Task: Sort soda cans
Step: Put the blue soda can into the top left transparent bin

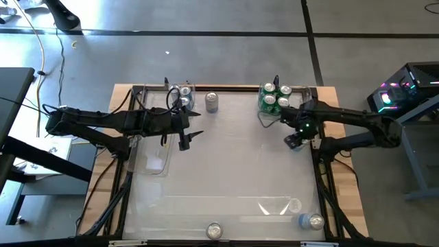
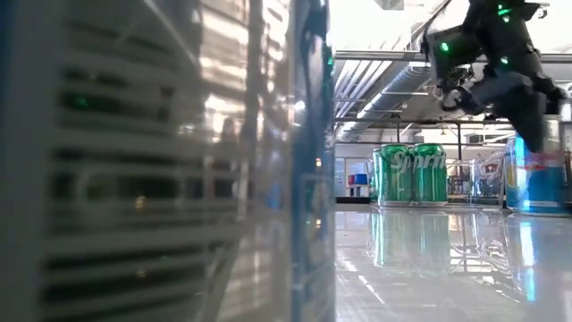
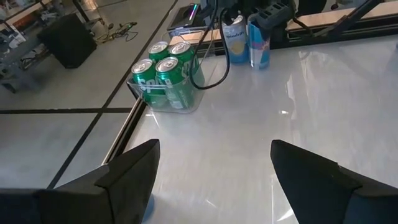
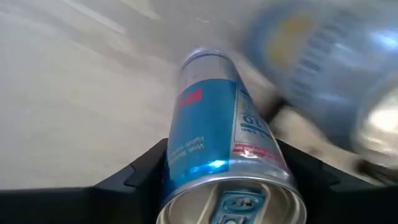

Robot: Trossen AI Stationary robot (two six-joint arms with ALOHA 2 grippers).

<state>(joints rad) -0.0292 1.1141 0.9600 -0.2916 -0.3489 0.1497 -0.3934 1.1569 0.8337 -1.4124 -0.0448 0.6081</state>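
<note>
"sprite" on green cans (image 2: pixel 413 173), "10" on blue can (image 4: pixel 219 140)

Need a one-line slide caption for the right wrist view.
Right gripper straddles a blue can, jaws on both sides.

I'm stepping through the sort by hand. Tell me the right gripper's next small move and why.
Probably carry the blue can away. In the right wrist view it lies between the right gripper's fingers, which look clamped on it. The left gripper waits open mid-table.
</note>
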